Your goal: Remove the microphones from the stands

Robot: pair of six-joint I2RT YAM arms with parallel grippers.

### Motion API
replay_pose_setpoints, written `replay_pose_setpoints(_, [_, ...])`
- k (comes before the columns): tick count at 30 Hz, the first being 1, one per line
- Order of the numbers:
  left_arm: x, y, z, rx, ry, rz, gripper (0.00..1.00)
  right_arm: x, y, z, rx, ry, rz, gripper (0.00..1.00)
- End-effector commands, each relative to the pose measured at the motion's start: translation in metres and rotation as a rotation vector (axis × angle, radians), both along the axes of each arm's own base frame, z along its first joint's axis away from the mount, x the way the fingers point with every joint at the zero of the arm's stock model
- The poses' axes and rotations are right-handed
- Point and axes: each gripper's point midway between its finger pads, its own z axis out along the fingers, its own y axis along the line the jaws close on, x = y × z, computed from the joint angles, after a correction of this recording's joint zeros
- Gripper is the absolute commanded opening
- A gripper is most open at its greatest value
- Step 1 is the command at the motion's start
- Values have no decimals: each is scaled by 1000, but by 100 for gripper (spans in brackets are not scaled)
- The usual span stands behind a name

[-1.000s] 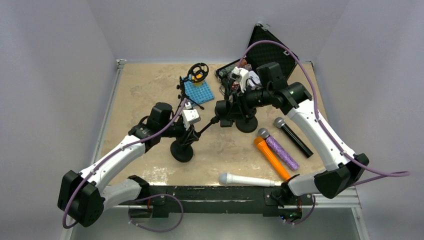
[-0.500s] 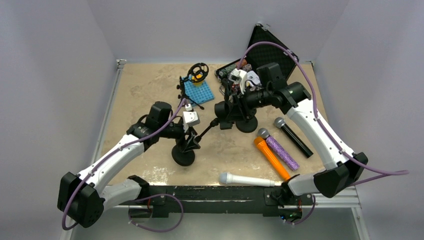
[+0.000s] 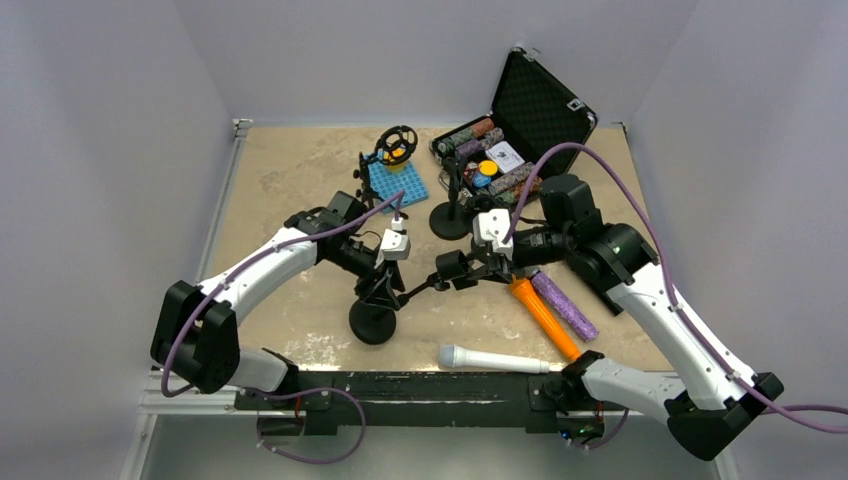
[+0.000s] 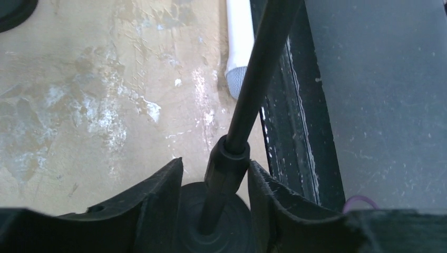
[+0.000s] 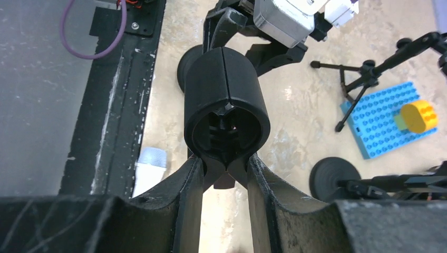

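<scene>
**At the table's front edge: microphones lying flat, clip gripped**

Your white microphone (image 3: 495, 360) lies flat along the front edge of the table (image 3: 290, 180), just beside the black rail (image 3: 400, 385) and apart from the stand (image 3: 372, 322). An orange microphone (image 3: 540, 315) and a purple microphone (image 3: 563, 305) lie side by side further right, touching, their heads under your right arm. You cannot tell which of the three is the task's.

The stand's round base sits left of the white microphone's head, and its boom slants right to the black microphone clip (image 5: 225, 105). Your right gripper (image 5: 225, 182) is clamped on the clip's neck, fingers (image 5: 190, 195) pressed to both sides, with the clip's hollow mouth toward the wrist camera. Your left gripper (image 4: 213, 200) straddles the stand's pole low at its collar, jaws apart, with a gap showing on one side.

Behind these you see a second stand (image 3: 450, 215), a blue brick plate (image 3: 398, 185) and a black case (image 3: 530, 100) with its lid up.
</scene>
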Motion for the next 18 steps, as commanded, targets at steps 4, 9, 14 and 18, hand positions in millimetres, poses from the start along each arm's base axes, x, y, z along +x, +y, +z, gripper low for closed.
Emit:
replay_pose_setpoints(4, [1,-15,21,-127,-25,-54,33,22,11,19,42,-141,-19,0])
replay_pose_setpoints(9, [2,-14,15,-110,-25,0,9,40,12,28,42,94,-247,0])
replay_pose_setpoints(14, [51,-25,27,-203,-118,352,0,45,15,46,-36,450,-454,0])
replay_pose_setpoints(18, [69,-33,40,-275,5,530,4,34,21,55,-47,446,-446,0])
